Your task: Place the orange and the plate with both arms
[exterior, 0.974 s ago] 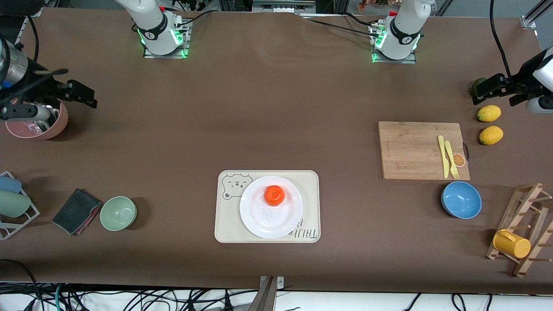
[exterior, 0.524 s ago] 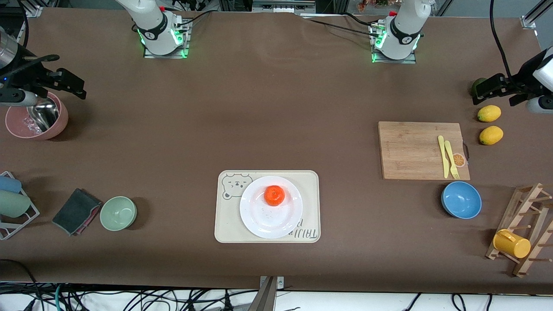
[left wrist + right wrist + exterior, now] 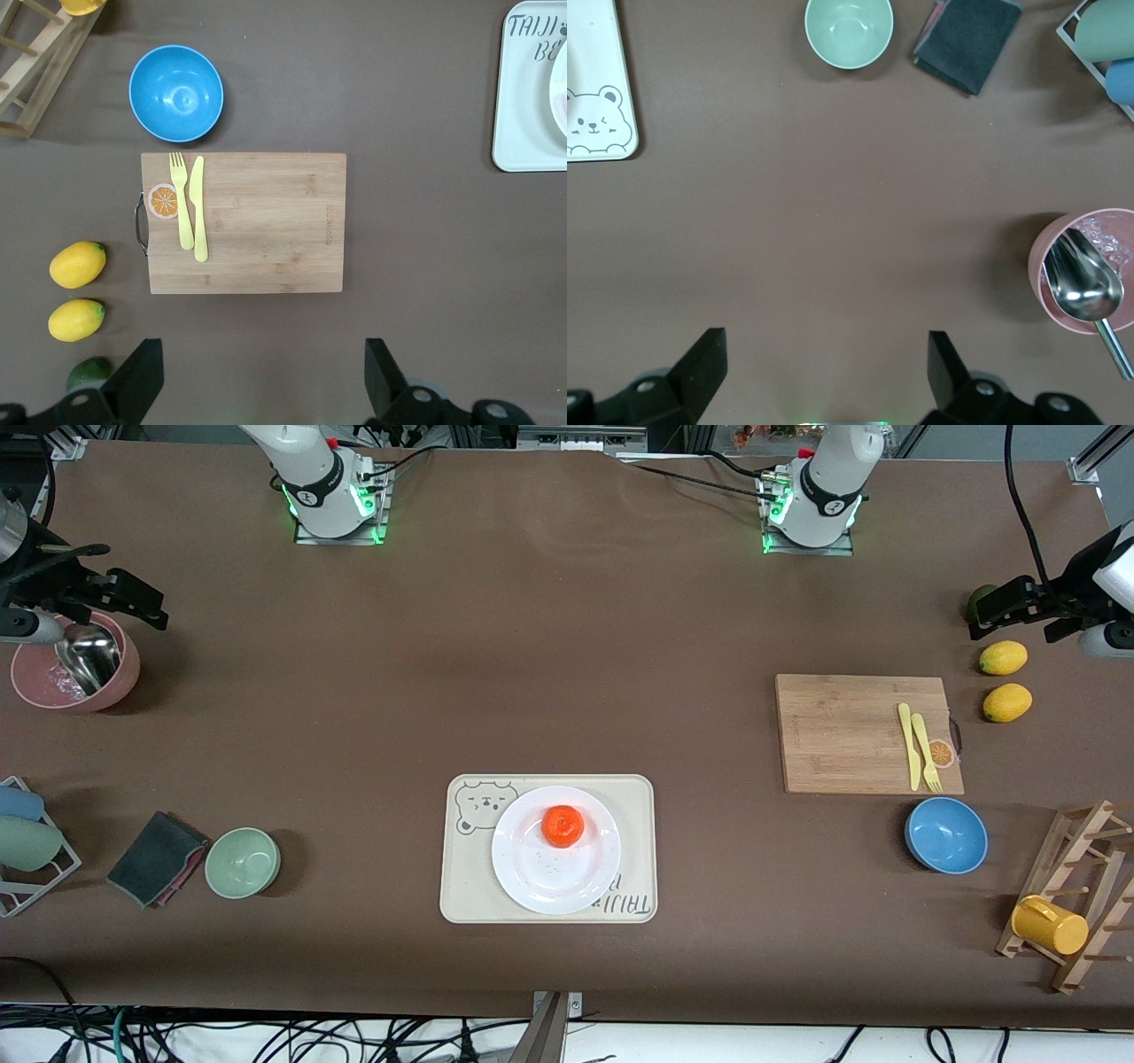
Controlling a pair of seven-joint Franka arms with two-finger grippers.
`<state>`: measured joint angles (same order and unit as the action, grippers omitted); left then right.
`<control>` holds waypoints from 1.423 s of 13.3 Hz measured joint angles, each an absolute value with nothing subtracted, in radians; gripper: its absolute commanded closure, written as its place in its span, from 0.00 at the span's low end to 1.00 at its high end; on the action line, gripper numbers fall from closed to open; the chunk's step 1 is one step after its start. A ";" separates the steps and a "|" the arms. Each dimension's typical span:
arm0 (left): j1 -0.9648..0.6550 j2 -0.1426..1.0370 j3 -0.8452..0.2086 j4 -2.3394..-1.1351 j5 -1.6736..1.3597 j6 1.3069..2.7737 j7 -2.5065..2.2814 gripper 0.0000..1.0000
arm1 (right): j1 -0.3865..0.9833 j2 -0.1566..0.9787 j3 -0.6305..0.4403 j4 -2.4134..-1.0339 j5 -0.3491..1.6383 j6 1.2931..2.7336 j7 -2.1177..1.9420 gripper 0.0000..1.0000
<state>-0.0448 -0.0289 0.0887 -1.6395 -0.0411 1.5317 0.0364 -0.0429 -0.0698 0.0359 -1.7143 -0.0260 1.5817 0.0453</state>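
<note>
The orange (image 3: pixel 563 825) sits on the white plate (image 3: pixel 549 881), toward the plate's rim that is farther from the front camera. The plate rests on the beige bear-print tray (image 3: pixel 461 886) in the middle of the table. My left gripper (image 3: pixel 1028 613) hangs open over the table's left-arm end, above a dark green fruit and beside the lemons. In its wrist view the left gripper (image 3: pixel 261 381) has nothing between its fingers. My right gripper (image 3: pixel 106 593) hangs open above the pink bowl at the right-arm end. In its wrist view the right gripper (image 3: pixel 824 367) is empty too.
A cutting board (image 3: pixel 868 733) carries a yellow knife and fork. Two lemons (image 3: pixel 1003 658), a blue bowl (image 3: pixel 945 835) and a wooden rack with a yellow cup (image 3: pixel 1050 926) stand at the left-arm end. A pink bowl with a scoop (image 3: pixel 75 673), a green bowl (image 3: pixel 243 862) and a dark cloth (image 3: pixel 158 857) lie at the right-arm end.
My right gripper has drifted toward its end of the table, uncovering more of the pink bowl and scoop. The left arm, orange and plate have not moved.
</note>
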 measured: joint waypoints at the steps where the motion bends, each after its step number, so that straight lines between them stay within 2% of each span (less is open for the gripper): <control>1: -0.045 -0.029 0.089 -1.639 -0.041 1.532 0.036 0.00 | -0.052 -0.072 0.038 -1.717 -0.026 1.580 0.043 0.00; 19: -0.045 -0.029 0.089 -1.640 -0.041 1.531 0.036 0.00 | -0.064 -0.073 0.073 -1.723 -0.026 1.566 0.035 0.00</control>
